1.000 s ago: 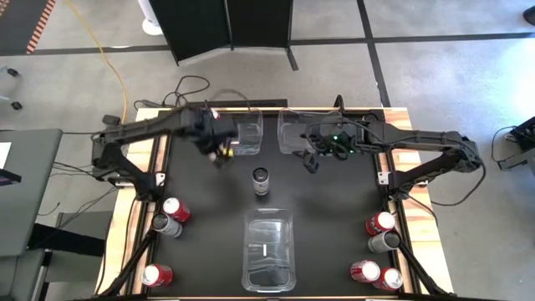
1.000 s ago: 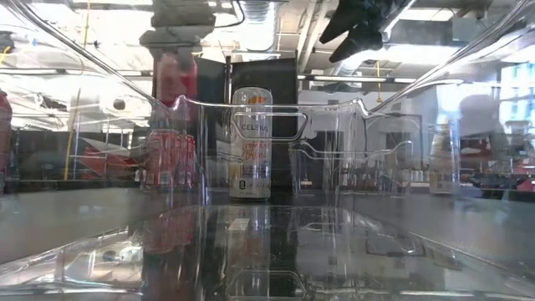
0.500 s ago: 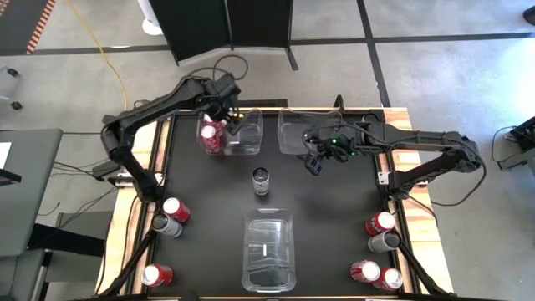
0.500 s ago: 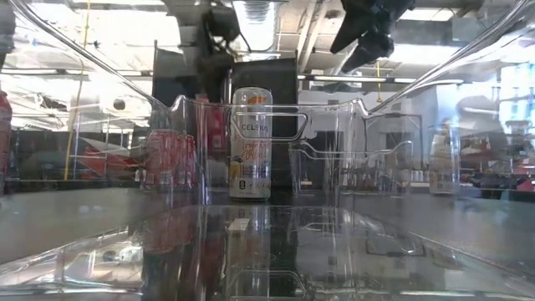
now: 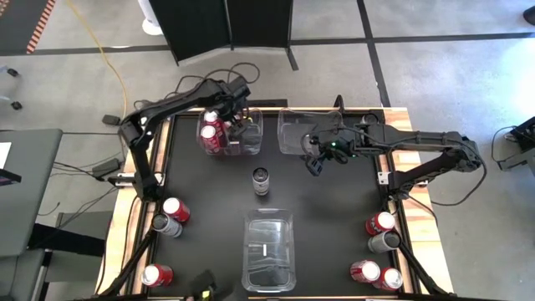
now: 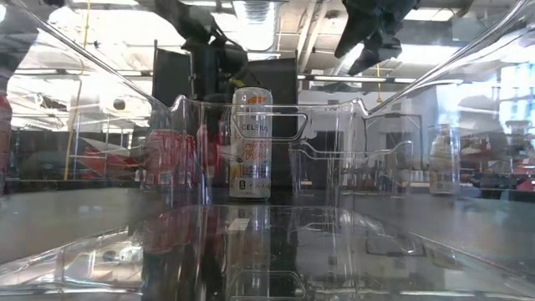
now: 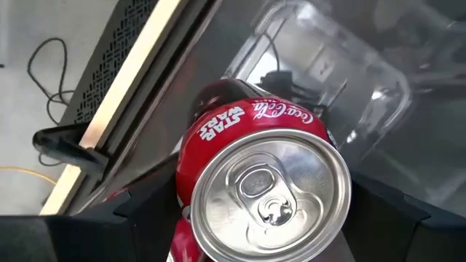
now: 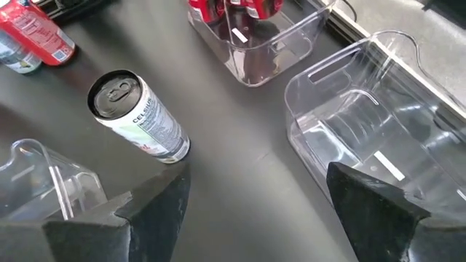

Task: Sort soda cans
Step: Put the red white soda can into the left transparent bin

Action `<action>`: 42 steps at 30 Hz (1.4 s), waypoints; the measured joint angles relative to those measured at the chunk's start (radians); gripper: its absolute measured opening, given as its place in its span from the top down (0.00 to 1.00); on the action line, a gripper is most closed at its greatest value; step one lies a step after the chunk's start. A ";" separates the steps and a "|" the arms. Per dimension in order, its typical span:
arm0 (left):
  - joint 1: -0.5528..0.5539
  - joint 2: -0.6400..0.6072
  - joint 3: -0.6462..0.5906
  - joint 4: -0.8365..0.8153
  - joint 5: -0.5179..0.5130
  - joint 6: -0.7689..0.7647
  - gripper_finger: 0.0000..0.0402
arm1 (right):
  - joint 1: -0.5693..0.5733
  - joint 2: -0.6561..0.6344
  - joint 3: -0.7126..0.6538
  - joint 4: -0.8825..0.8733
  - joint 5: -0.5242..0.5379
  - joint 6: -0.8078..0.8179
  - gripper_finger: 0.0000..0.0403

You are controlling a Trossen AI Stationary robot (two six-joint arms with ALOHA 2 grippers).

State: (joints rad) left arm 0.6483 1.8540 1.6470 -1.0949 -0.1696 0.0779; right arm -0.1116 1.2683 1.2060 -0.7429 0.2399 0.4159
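My left gripper [image 5: 232, 119] is over the far-left clear bin [image 5: 251, 147] and is shut on a red soda can [image 7: 266, 193], whose silver top faces the wrist camera. More red cans [image 5: 213, 138] stand inside that bin. A white-and-silver can [image 5: 262, 180] stands upright on its base at the middle of the black table, also plain in the low view [image 6: 251, 142] and the right wrist view [image 8: 138, 116]. My right gripper [image 5: 313, 160] hovers open beside the far-right bin [image 5: 292, 134], with nothing between its fingers [image 8: 149, 211]. My left gripper pinches the red can's side wall [image 7: 186, 193] between its two fingers [image 7: 142, 222], one on each side, just below the silver top. The fingers come from above, steeply down. The can sits about upright in the hold, beside another red can [image 7: 180, 244]; its base is hidden.
A third clear bin [image 5: 269, 251] lies at the near middle. Red and grey cans wait by the left edge [image 5: 174, 209], [image 5: 157, 274] and the right edge [image 5: 380, 222], [image 5: 365, 270]. Bare black table lies around the middle can.
My left gripper has carried the red can from beside the far-left bin toward the table's far edge and right, and has come down over that bin, rolling its wrist on the way. It stays shut on the can.
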 joint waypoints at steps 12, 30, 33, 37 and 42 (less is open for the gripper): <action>0.020 0.047 0.000 0.011 0.017 0.070 0.25 | 0.000 0.000 0.000 -0.018 0.001 0.033 0.16; 0.033 0.044 0.018 0.005 -0.030 0.145 0.05 | 0.000 0.000 0.000 -0.020 0.011 0.092 0.16; 0.037 0.043 0.057 -0.001 -0.038 0.142 0.05 | 0.000 0.000 0.000 -0.020 0.050 0.092 0.16; 0.042 0.043 0.115 -0.018 -0.047 0.143 0.05 | -0.003 0.000 0.000 -0.009 0.059 0.092 0.16; 0.044 0.043 0.227 -0.093 -0.086 0.143 0.05 | 0.000 0.000 0.000 -0.004 0.067 0.108 0.16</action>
State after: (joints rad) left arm 0.6922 1.8973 1.8736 -1.1884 -0.2556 0.2211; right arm -0.1115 1.2686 1.2060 -0.7473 0.3065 0.5237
